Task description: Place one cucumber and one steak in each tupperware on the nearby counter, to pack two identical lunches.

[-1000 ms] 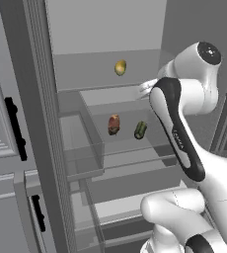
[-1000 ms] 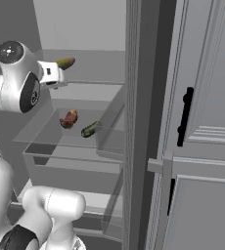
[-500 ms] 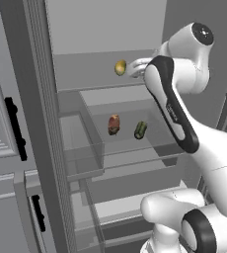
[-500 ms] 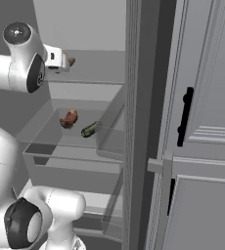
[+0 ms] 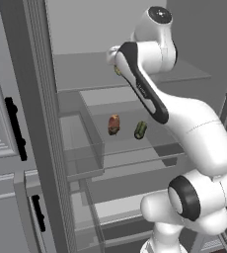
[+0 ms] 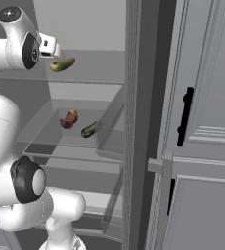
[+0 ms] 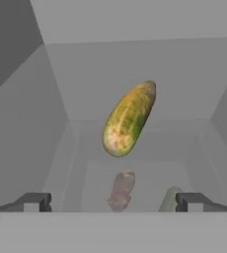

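Grey fridge shelf (image 6: 85, 88) bears a cucumber (image 6: 62, 65).

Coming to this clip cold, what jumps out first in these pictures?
The open fridge dominates, with the white arm reaching up into it. A yellow-green cucumber lies on the upper shelf, right ahead of the gripper, whose fingers stand wide apart with nothing held. Below, in the clear drawer, a reddish steak and a second, darker cucumber lie side by side.
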